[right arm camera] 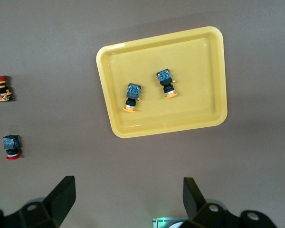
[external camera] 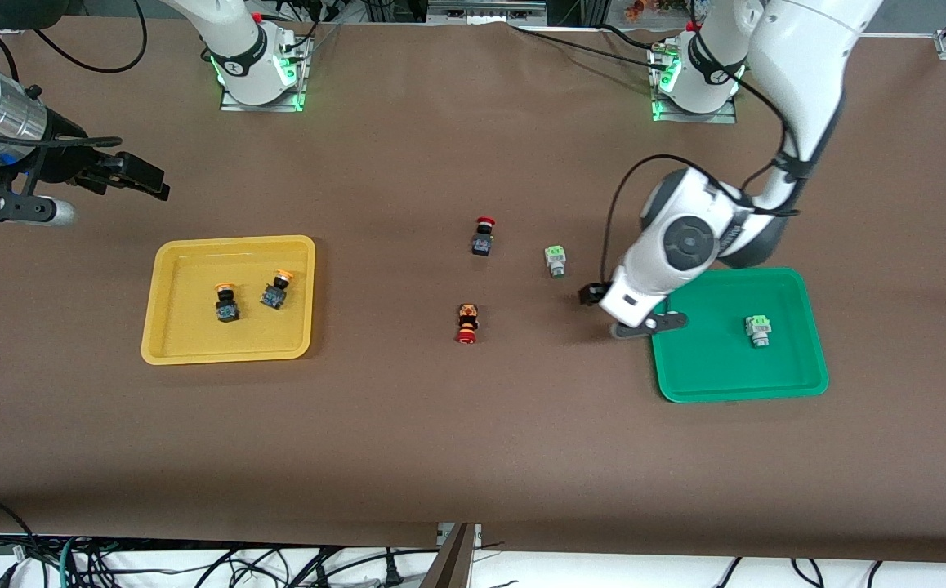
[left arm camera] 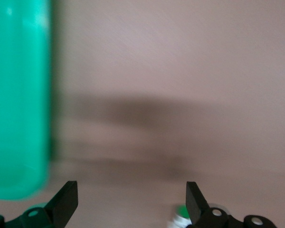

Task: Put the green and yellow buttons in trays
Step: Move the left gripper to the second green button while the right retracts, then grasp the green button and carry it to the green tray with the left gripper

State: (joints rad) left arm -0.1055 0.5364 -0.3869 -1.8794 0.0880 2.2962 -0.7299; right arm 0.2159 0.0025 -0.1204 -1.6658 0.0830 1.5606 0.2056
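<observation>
Green tray (external camera: 800, 371) beside open left end effector (external camera: 632, 314), right end effector (external camera: 126, 175) open, waiting.

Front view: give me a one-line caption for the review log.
Both yellow buttons lie in the yellow tray; one green button in the green tray, the other on the table beside the open left pincer.

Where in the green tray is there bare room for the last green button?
The green tray holds one green button, toward the left arm's end. Its floor is bare toward the table's middle, though the open left pincer hangs over that rim. The loose green button lies outside. The right pincer waits, open.
</observation>
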